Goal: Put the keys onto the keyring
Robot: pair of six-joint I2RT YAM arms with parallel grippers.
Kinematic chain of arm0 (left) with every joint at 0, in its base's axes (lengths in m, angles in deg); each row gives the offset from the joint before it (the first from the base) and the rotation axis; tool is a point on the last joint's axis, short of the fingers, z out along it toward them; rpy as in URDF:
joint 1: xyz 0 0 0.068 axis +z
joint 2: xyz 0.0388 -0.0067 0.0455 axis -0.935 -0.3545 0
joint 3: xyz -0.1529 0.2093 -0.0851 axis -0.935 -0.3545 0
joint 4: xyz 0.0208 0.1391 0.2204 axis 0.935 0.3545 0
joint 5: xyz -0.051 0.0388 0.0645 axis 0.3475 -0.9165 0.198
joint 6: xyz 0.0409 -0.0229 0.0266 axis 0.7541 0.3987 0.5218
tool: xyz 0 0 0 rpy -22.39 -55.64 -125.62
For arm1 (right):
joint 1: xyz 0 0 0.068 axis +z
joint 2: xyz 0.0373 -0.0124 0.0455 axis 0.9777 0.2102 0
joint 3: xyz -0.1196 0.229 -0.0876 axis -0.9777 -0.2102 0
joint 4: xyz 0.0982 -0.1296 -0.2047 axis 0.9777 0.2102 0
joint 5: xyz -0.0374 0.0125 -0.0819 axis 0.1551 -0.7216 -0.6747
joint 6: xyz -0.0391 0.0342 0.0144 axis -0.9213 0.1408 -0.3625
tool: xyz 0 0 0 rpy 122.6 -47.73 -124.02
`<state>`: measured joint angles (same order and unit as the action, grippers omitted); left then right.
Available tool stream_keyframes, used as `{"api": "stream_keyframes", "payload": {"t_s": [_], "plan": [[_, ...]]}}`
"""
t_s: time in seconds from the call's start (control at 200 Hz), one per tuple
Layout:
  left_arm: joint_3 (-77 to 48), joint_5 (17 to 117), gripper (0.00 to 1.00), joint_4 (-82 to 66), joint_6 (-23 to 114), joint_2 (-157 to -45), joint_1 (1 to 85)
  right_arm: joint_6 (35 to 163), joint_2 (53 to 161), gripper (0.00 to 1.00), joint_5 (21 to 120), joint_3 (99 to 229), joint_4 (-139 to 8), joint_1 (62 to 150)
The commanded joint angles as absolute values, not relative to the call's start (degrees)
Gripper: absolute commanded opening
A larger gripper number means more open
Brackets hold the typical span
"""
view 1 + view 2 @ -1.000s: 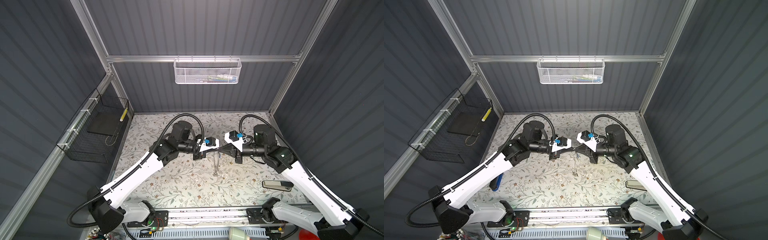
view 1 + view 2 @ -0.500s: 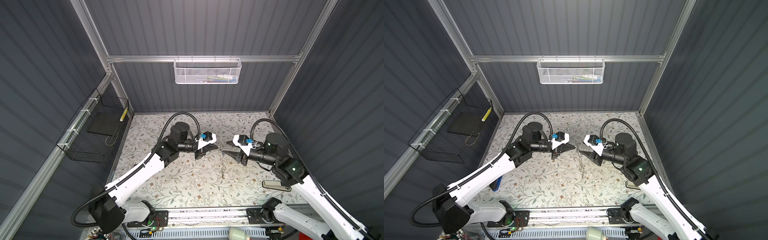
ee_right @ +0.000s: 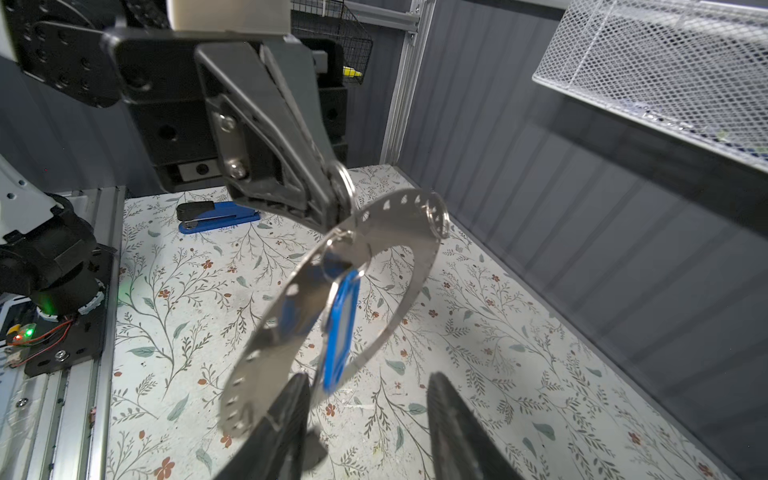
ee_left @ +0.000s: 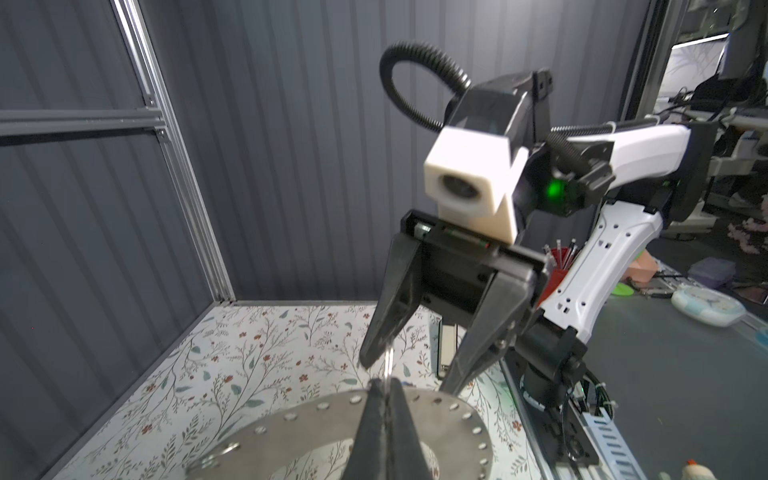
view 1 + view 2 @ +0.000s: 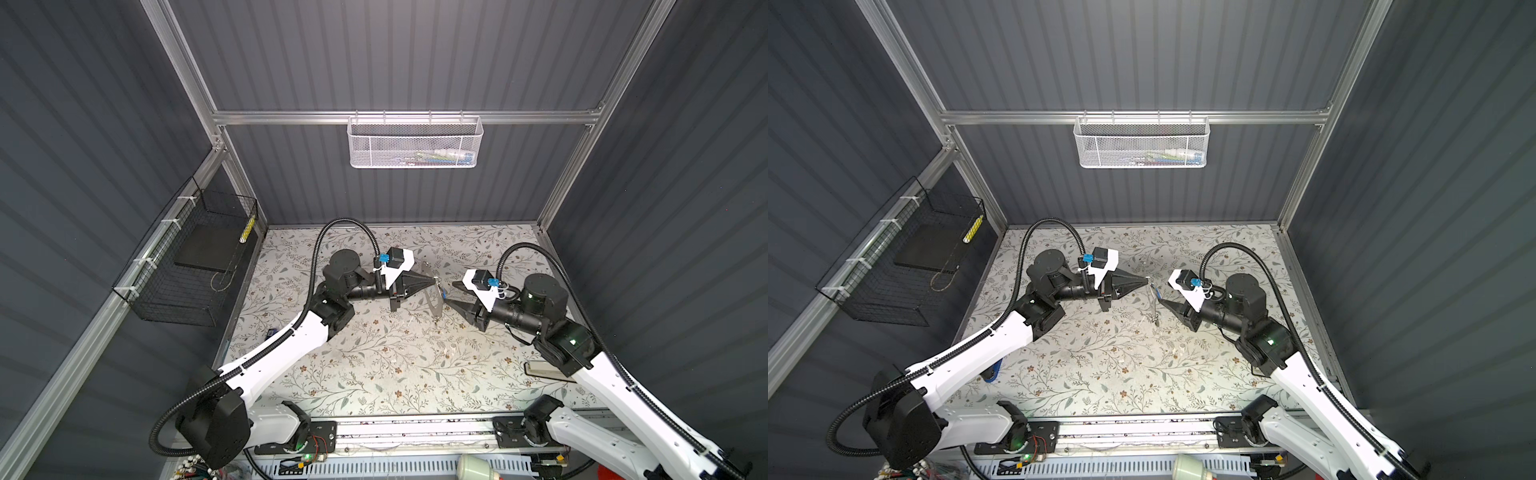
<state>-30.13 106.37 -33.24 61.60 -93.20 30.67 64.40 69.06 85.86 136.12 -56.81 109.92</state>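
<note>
My left gripper is shut on a small metal ring through the keyring, a flat grey band with small holes, and holds it tilted above the table. In both top views the keyring shows edge-on. A key with a blue white-labelled tag hangs from a small ring through the band. My right gripper stands open just right of the keyring; the tag's lower end hangs beside one finger. The black oval key cannot be made out.
A blue stapler lies near the table's left edge. A long beige case lies at the front right under my right arm. A white mesh basket hangs on the back wall and a black wire basket on the left wall.
My right gripper has opened and moved a little to the right, staying beside the keyring. My left gripper has stayed shut on the small ring and carried the keyring slightly up.
</note>
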Motion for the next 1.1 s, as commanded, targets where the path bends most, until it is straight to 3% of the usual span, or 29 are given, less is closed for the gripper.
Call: {"api": "stream_keyframes", "payload": {"t_s": [0.0, 0.515, 0.905, 1.096], "plan": [[-31.4, 108.1, 0.00, -45.2, 54.3, -93.8, 30.7, 66.1, 70.0, 0.48, 85.9, 136.3, -61.2, 110.8], [-32.4, 108.9, 0.00, -48.8, 51.7, -95.5, 30.7, 67.2, 73.2, 0.43, 84.9, 137.2, -67.4, 114.1], [-31.7, 108.3, 0.00, -42.4, 55.7, -94.3, 30.7, 66.7, 71.9, 0.23, 81.6, 136.4, -67.9, 115.4], [-31.2, 108.2, 0.00, -39.7, 57.6, -93.6, 30.7, 65.7, 71.4, 0.08, 80.5, 136.4, -66.3, 115.5]]}}
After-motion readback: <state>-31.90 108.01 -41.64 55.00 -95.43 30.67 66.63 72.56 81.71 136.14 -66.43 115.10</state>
